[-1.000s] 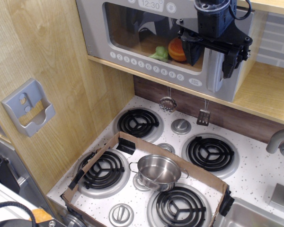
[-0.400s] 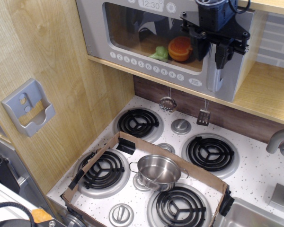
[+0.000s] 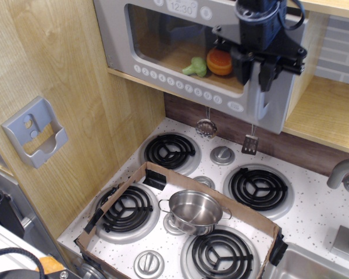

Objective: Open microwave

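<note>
The silver-grey microwave (image 3: 119, 35) sits on a wooden shelf at the top, with a clear window door, a row of round white buttons (image 3: 180, 81) and a clock reading 12:30. Its door stands slightly ajar, the right edge swung out toward me. My black gripper (image 3: 254, 72) comes down from above at the door's right side. Its fingers are closed around the top of the vertical grey handle (image 3: 260, 107). An orange toy (image 3: 220, 61) and a green toy (image 3: 195, 67) lie inside.
Below is a toy stove with four black burners. A steel pot (image 3: 195, 210) sits inside a low cardboard frame (image 3: 180, 177). A ladle (image 3: 206, 127) and spatula (image 3: 250, 142) hang under the shelf. A grey wall holder (image 3: 35, 132) is left, a faucet (image 3: 344, 171) right.
The gripper's fingers closed in on the handle, and the door's right edge has swung outward and lower in view. The stove items have not moved.
</note>
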Available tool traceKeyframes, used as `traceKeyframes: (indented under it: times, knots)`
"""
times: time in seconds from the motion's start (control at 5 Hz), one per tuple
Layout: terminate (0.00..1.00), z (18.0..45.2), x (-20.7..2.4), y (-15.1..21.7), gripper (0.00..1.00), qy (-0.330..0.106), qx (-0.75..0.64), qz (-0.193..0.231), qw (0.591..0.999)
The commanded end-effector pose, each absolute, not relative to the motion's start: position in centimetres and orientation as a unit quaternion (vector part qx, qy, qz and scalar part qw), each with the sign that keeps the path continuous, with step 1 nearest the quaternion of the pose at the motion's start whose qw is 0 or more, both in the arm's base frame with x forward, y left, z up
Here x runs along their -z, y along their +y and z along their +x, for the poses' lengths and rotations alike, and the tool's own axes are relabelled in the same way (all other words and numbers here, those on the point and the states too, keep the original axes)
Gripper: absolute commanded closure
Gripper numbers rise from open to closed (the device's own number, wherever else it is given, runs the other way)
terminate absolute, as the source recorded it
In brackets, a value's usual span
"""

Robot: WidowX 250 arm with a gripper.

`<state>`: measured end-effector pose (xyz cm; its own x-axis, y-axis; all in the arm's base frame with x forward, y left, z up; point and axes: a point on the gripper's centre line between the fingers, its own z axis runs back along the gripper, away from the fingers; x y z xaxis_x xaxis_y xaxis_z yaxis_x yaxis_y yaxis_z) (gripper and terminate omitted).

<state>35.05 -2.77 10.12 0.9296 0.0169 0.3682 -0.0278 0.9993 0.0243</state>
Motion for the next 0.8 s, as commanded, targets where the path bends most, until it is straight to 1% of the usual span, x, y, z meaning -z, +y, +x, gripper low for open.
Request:
traceKeyframes:
  times: [0.0, 0.2, 0.4, 0.6]
  knots:
    - [0.00, 32.9, -10.8, -1.5, 0.00, -0.161, -0.083, 0.015, 0.983]
    - [0.00, 32.5, -10.9, -1.9, 0.00, -0.140, -0.102, 0.032, 0.984]
    - [0.00, 29.1, -8.8, -4.0, 0.00, -0.168, -0.152, 0.025, 0.974]
    - [0.00, 27.5, -7.9, -5.9, 0.00, -0.168, -0.199, 0.021, 0.965]
